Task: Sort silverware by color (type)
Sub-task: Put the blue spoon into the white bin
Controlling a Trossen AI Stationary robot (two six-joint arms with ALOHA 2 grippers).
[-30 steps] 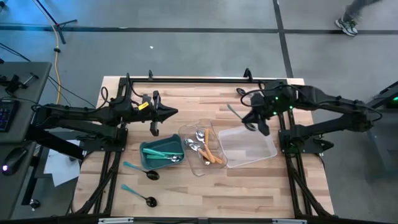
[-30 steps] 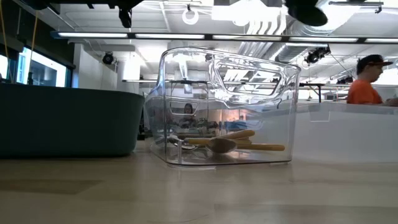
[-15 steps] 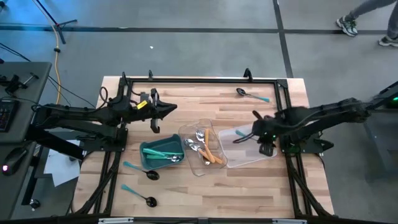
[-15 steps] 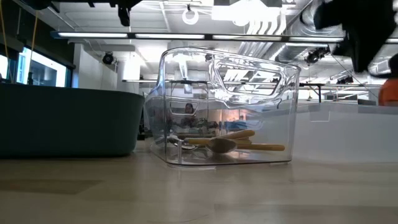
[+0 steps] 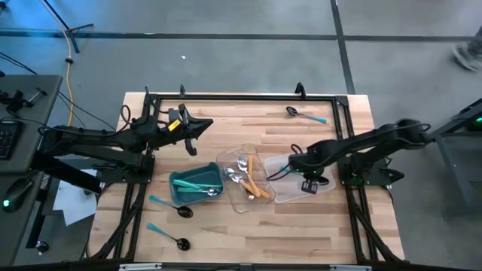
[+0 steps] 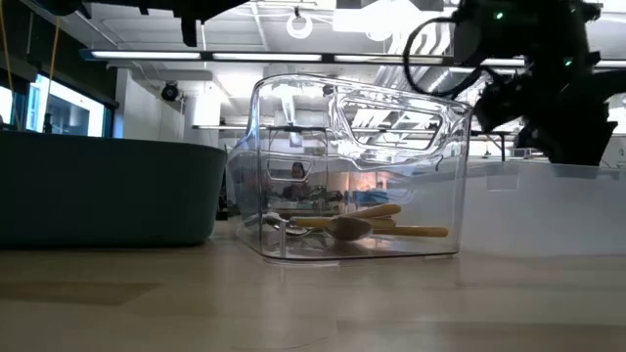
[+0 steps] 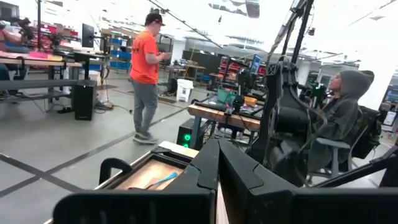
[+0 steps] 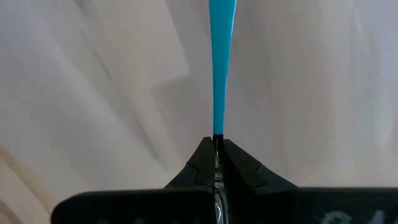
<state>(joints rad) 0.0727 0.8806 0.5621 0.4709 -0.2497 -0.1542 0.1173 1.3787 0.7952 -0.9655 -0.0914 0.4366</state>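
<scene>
Since the earlier frames, right gripper (image 5: pixel 290 162) has swung from the far side of the table down over the empty clear tray (image 5: pixel 322 183), carrying a teal-handled spoon (image 8: pixel 219 68). In its wrist view the fingers are pinched tight on the spoon near its middle, the teal handle sticking straight out ahead over the pale tray floor. Held near its middle like this, the spoon can be lowered flat into the tray, probably the spot chosen for this kind.

Landmark: the clear bin (image 5: pixel 242 181) at mid-table.
- Nearest the front edge, on the left arm's side of the bin: two teal-handled black spoons (image 5: pixel 169 236) lie loose on the wood, not yet sorted.
- Touching the bin on that same side: teal bin (image 5: pixel 194 186), holding teal-handled pieces.
- Inside the clear bin: orange-handled spoons (image 5: pixel 256 185) with silver heads, grouped by colour.
- Just beside the bin on the right arm's side: the empty tray, right gripper above its middle.
- Beyond the bin, left side: left gripper (image 5: pixel 205 125) hovers over bare wood, fingers closed on nothing; waiting.
- Far beyond the bin, near the back rail: one more teal spoon (image 5: pixel 304 114), unsorted.

Judgement: sorting is partway; release into the tray seems next.
</scene>
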